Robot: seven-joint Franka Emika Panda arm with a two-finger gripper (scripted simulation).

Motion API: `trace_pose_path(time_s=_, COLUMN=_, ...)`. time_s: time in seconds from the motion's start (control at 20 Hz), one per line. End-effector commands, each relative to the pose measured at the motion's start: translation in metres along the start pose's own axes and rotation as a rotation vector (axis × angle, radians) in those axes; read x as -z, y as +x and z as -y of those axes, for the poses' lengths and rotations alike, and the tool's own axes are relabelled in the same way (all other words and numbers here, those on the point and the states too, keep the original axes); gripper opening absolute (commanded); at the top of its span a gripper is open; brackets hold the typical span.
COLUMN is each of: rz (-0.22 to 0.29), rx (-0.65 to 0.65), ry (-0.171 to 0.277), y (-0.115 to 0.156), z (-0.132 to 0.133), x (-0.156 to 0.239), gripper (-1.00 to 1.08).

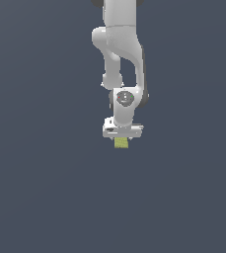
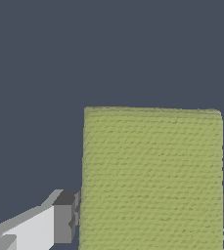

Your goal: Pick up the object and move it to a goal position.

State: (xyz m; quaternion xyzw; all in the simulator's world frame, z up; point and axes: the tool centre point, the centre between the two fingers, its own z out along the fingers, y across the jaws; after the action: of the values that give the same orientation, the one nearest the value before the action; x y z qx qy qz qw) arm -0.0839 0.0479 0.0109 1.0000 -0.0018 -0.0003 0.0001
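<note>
A: What do I have on the arm (image 1: 119,44)?

B: It hangs straight down mid-scene over the plain grey floor (image 1: 35,197).

A: And the gripper (image 1: 122,140)?

B: I see it clamped on the block (image 2: 152,178); one finger (image 2: 64,217) touches each side, block directly beneath the white hand.

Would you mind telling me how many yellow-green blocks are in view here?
1. The yellow-green block sits directly beneath the white gripper; in the wrist view it lies between the two fingers. Nothing else shows on the dark surface.
</note>
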Motion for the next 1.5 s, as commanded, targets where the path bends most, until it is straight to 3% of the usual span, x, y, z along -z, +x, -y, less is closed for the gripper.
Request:
trace_pose_path(time_s=0.0, rz=0.000, rx=0.000, ry=0.000, y=0.000, z=0.000, x=-0.001, gripper=-1.00)
trace_pose_path(time_s=0.5, rz=0.000, rx=0.000, ry=0.000, y=0.000, z=-0.001, x=0.001, gripper=-1.00)
trace_pose_path(time_s=0.75, rz=0.000, rx=0.000, ry=0.000, y=0.006, z=-0.016, x=0.009, gripper=-1.00)
trace_pose_path(time_s=1.05, rz=0.000, rx=0.000, ry=0.000, y=0.023, z=-0.057, x=0.031, gripper=-1.00)
trace_pose_path(time_s=1.45, rz=0.000, rx=0.000, ry=0.000, y=0.055, z=-0.134, x=0.073, gripper=-1.00)
